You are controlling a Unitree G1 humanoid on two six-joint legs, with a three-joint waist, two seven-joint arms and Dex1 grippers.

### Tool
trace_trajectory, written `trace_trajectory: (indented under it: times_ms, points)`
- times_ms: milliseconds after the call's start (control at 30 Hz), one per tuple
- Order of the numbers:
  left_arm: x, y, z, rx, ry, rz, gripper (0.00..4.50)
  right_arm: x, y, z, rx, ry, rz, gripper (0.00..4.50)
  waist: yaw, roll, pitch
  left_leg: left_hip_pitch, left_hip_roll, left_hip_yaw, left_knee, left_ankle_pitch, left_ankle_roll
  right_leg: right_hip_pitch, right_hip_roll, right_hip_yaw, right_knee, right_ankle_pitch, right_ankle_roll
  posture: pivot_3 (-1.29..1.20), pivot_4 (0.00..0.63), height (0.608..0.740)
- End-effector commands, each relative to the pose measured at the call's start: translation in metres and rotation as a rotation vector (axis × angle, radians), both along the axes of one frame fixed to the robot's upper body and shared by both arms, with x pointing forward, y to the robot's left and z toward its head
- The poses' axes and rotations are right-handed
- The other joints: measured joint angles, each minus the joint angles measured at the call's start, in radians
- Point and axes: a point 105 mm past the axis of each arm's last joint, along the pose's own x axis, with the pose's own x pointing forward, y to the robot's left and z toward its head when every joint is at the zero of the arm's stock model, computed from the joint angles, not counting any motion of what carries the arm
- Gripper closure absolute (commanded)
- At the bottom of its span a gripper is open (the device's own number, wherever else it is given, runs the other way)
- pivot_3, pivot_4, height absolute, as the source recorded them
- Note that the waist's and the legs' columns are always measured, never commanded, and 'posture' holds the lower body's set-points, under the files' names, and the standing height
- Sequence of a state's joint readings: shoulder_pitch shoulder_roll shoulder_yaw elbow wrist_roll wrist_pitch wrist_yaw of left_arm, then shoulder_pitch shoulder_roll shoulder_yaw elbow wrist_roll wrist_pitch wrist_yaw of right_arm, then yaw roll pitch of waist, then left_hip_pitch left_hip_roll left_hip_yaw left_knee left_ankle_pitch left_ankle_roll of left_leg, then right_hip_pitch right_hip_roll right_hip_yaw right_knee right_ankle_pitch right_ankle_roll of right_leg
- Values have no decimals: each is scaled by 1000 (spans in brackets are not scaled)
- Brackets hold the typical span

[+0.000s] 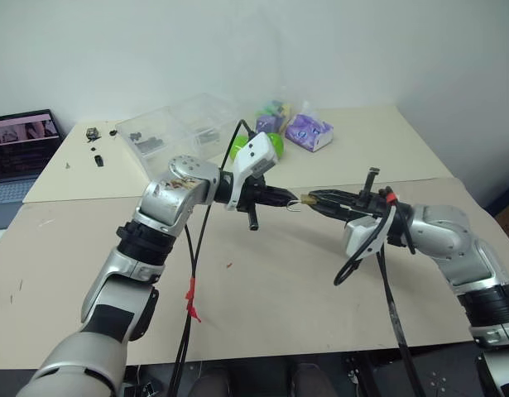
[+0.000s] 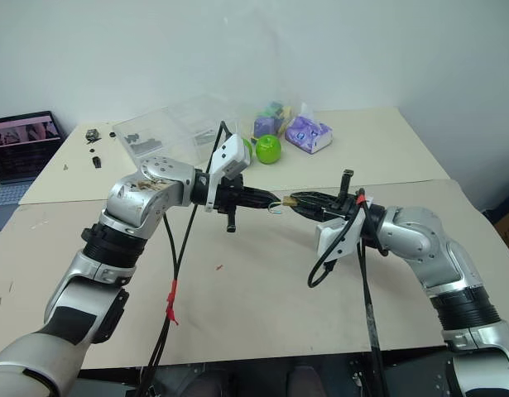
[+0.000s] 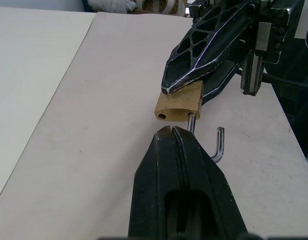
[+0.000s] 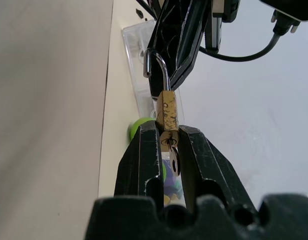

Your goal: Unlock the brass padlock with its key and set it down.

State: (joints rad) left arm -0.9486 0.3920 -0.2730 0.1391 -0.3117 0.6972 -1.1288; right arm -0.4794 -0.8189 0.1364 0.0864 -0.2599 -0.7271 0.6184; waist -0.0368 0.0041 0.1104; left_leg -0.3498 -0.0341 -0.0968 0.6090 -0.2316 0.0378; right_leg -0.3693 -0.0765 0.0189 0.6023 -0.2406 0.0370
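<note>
Far back on the table (image 1: 262, 306) stand a clear box (image 1: 184, 128), two green balls (image 1: 275, 145) and a purple pack (image 1: 309, 131), with a laptop (image 1: 21, 153) at far left, all well clear of the arms. Above the table's middle, the right gripper (image 4: 169, 142) pinches the padlock (image 3: 179, 104) by its brass body, while the left gripper (image 3: 175, 134), jaws pressed together, is empty beside the shackle (image 3: 219, 145). The silver shackle is swung open, its hooked end free; the key (image 4: 175, 161) hangs at the body's base between the right fingers.
</note>
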Motion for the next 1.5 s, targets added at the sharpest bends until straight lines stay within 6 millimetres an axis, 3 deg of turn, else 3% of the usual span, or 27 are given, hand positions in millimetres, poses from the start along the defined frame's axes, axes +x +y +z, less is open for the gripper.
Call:
trace_trajectory:
  times_ms: [33,367,467,533,567,600,767,833,1000,1233,1367,1500]
  points:
    - [3,7,8,8,-55,8,4465,3,-15,4,4,-41,-32,4406,0,-2,2,0,0,0,0,0,0,0,0,0,0,0,0,0,150,740]
    - [17,37,6,58,-104,89,4465,-1,-9,-2,24,-19,-7,4406,-2,-6,9,-3,-1,1,2,0,-1,-3,-1,2,1,0,0,0,150,740]
    - [14,43,7,40,-75,93,3899,-2,2,-4,41,-12,17,4406,-2,-7,9,-3,-1,1,2,0,-1,-3,-1,2,2,0,0,0,150,740]
    - [10,46,9,29,-73,79,3139,-3,8,-4,56,-3,32,4406,-4,-7,9,-3,-1,1,3,0,-1,-3,-1,3,3,0,0,0,150,740]
    - [8,48,10,21,-73,71,2975,-4,11,-5,63,4,38,4406,-4,-7,9,-3,-1,1,3,0,-1,-3,-1,3,3,0,0,0,150,740]
    - [6,50,12,14,-73,62,2375,-4,14,-6,68,11,43,4406,-5,-7,9,-2,-1,1,2,0,-1,-3,-1,3,3,0,0,0,150,740]
    - [-9,78,13,36,-133,-4,557,-6,34,-4,77,40,82,4406,-9,-7,9,-2,0,3,2,0,-1,-5,0,5,5,0,0,0,150,740]
    - [-10,87,13,69,-195,-1,22,-6,38,-4,75,56,89,4406,-6,-7,9,-2,0,3,2,0,-1,-6,0,6,6,0,0,0,150,740]
    - [-13,97,15,72,-232,23,22,-2,49,-16,31,141,91,4406,2,-7,9,-2,-1,3,2,0,-1,-6,-1,6,6,0,0,0,150,740]
    - [-25,102,0,126,-229,22,22,1,66,-38,-65,147,148,4406,-2,-8,10,-3,0,5,1,0,-1,-10,0,10,8,0,0,0,150,740]
    - [-24,103,-5,156,-217,38,22,25,69,-57,-149,115,50,4406,-7,-8,10,-2,0,11,1,0,-1,-12,0,12,9,0,0,0,150,740]
    - [-31,104,-12,173,-179,9,22,35,75,-66,-172,98,22,4406,-9,-9,10,-3,0,15,0,0,-1,-16,1,17,10,0,0,0,150,740]
